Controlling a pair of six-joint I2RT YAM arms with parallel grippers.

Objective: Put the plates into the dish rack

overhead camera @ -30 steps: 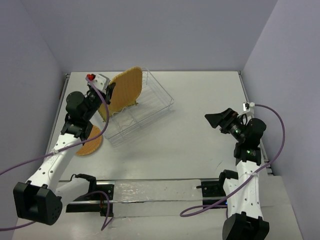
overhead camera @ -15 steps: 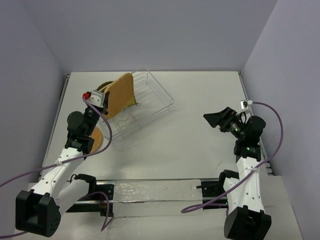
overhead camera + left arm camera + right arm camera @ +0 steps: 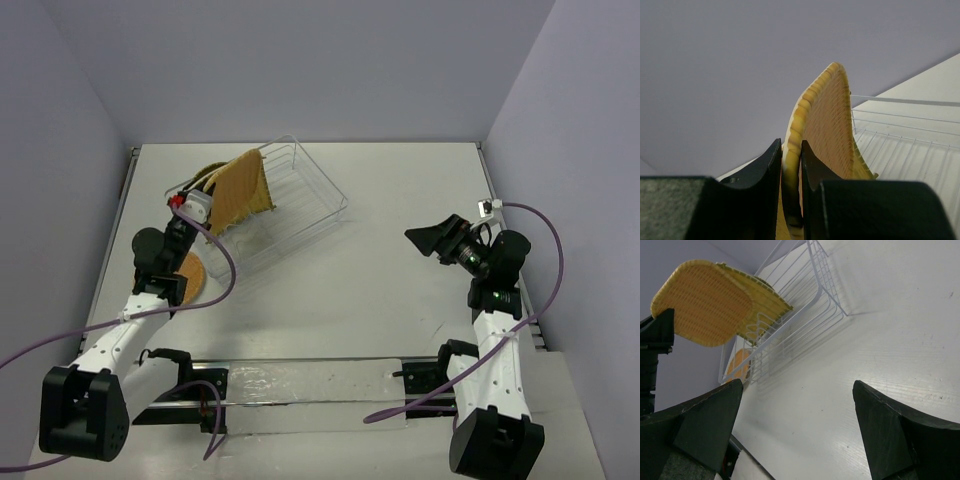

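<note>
Upper left, the left gripper [image 3: 790, 150] is pinching the rounded-square orange woven plate [image 3: 243, 185] on edge over the silver wire dish rack [image 3: 305, 195], likely for its slots; the right gripper [image 3: 796, 386] is idling wide open.

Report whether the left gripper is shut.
Shut: in the left wrist view the left gripper pinches the rim of the rounded-square orange woven plate.

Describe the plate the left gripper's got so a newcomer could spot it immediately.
Find the wire dish rack on the far-left side of the table. At its left end, pinched by the rim in the left gripper and standing on edge, is the rounded-square orange woven plate. Its neighbours differ: the yellow plate behind it sits in the rack, and the other orange plate lies flat on the table.
</note>
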